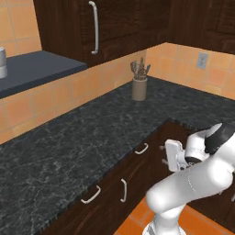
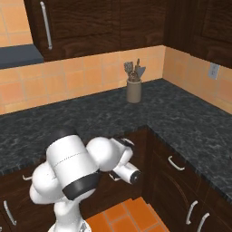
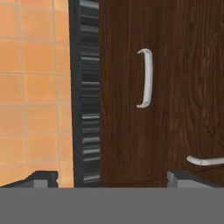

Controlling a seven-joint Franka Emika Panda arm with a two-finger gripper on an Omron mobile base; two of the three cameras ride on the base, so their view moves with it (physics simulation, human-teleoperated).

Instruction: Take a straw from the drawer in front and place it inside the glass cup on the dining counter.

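Observation:
The drawer [image 1: 146, 156] is a shut dark-brown front under the black counter's edge, with a small curved silver handle [image 1: 142, 148]. In the hand view the picture is rolled, so the drawer [image 3: 175, 109] fills the right side and its handle [image 3: 146, 78] stands upright. My gripper [image 1: 164, 154] hovers a short way in front of that drawer front and faces it. The gripper [image 3: 113, 177] is open, with nothing between its two dark fingertips [image 3: 41, 177]. The straw is hidden. The glass cup and the dining counter are out of view.
A black speckled granite counter [image 1: 69, 147] wraps around the corner, with a tan utensil holder [image 1: 139, 87] [image 2: 133, 89] at the back. Lower fronts carry more handles [image 1: 91, 194] [image 1: 124, 190] [image 2: 176, 163]. Orange floor tiles [image 2: 122, 217] lie below the arm.

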